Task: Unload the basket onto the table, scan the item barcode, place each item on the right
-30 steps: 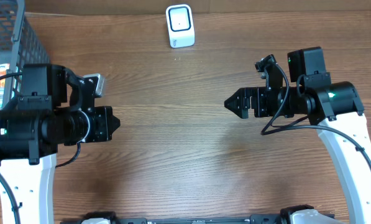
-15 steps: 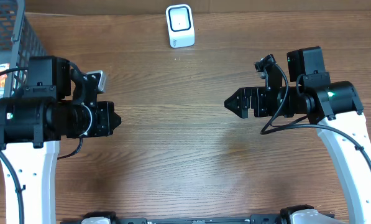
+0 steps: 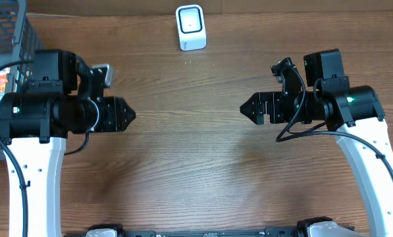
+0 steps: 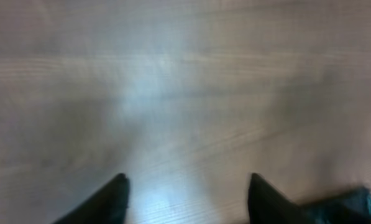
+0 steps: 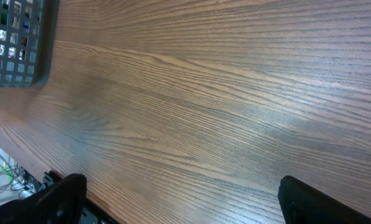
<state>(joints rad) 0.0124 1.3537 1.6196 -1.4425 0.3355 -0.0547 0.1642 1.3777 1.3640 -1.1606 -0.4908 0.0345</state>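
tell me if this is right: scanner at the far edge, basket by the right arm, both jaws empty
No: overhead shows the basket by the left arm, not the right. The scanner is at the far edge, and both jaws are empty.

A brown wood-grain surface [image 3: 196, 178] filled every view, its long grain running from side to side in the overhead view. Light lay unevenly over it. In the blurred left wrist view a soft pale sheen spread across the wood. In the right wrist view the surface's edge showed at lower left, and beyond it a dim gap held thin tangled cables [image 5: 4, 177].
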